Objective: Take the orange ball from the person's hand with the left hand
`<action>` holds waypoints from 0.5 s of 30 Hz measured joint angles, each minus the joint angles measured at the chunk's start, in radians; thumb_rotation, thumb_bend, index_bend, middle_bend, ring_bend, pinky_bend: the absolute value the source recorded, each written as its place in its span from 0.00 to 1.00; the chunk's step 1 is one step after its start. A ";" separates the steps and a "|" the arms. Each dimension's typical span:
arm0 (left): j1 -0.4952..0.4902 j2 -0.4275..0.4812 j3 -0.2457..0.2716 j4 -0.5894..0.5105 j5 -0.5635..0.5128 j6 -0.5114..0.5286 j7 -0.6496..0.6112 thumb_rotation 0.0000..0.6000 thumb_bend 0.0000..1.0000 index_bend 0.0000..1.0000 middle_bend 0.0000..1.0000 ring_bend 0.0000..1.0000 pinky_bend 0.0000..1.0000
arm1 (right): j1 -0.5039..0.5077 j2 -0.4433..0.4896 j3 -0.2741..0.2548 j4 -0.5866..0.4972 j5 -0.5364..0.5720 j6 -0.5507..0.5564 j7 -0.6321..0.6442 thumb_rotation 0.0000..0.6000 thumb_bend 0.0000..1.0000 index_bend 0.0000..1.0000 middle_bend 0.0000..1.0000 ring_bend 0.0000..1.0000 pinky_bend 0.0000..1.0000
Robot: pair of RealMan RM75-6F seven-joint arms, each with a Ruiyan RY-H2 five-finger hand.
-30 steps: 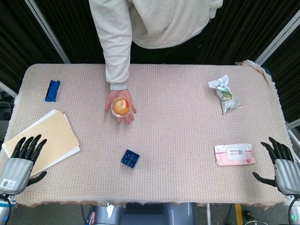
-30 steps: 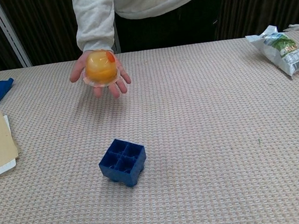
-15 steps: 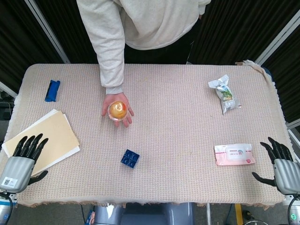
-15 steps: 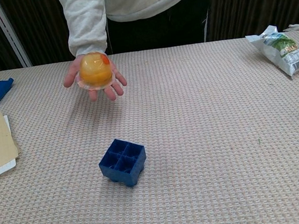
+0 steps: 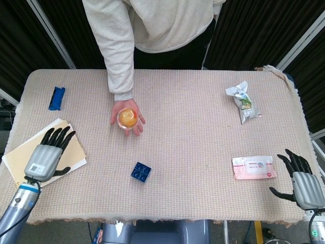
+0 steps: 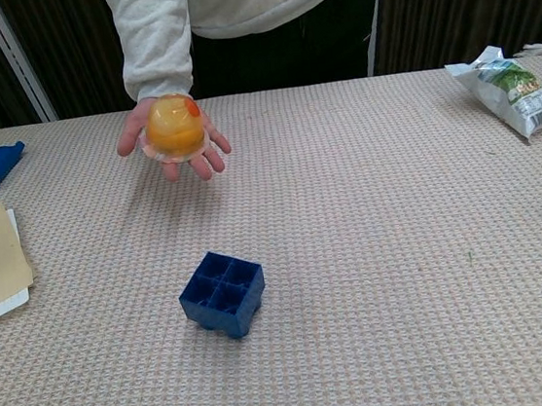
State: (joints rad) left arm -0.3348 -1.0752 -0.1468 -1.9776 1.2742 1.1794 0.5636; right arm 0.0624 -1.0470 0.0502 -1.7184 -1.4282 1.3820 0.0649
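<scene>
Left fingers: dark, spread wide, holding nothing.
Left hand (image 5: 48, 156): grey shell, palm down over the folder (image 5: 71, 145); it has moved forward and inward from the table corner.
Right hand (image 5: 298, 178): fingers apart, empty, at the near right edge, barely shifted.
Ball (image 5: 127, 117): glossy, translucent orange, round, resting on the person's hand (image 5: 127, 116), upturned above the cloth (image 5: 193, 132).
Cloth: beige, waffle-woven.
Block (image 5: 140, 172): blue, square, gridded plastic.
Wipes (image 5: 254, 167): soft pink pack.
</scene>
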 measured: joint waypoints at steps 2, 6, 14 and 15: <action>-0.057 -0.018 -0.039 -0.012 -0.099 -0.027 0.077 1.00 0.19 0.02 0.00 0.00 0.00 | 0.001 0.003 -0.001 -0.002 0.003 -0.006 0.007 1.00 0.07 0.14 0.00 0.00 0.00; -0.168 -0.067 -0.103 -0.019 -0.285 -0.061 0.211 1.00 0.23 0.04 0.00 0.00 0.02 | 0.002 0.009 -0.001 -0.007 0.013 -0.016 0.022 1.00 0.07 0.14 0.00 0.00 0.00; -0.452 -0.237 -0.217 0.075 -0.705 -0.047 0.462 1.00 0.23 0.12 0.00 0.00 0.08 | 0.007 0.019 0.002 -0.007 0.029 -0.032 0.052 1.00 0.07 0.14 0.00 0.00 0.00; -0.488 -0.261 -0.229 0.098 -0.749 -0.044 0.484 1.00 0.24 0.13 0.00 0.00 0.09 | 0.007 0.020 0.002 -0.007 0.029 -0.033 0.054 1.00 0.07 0.14 0.00 0.00 0.00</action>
State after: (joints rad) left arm -0.8229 -1.3362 -0.3762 -1.8799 0.5251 1.1359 1.0474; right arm 0.0695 -1.0272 0.0524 -1.7256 -1.3994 1.3486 0.1192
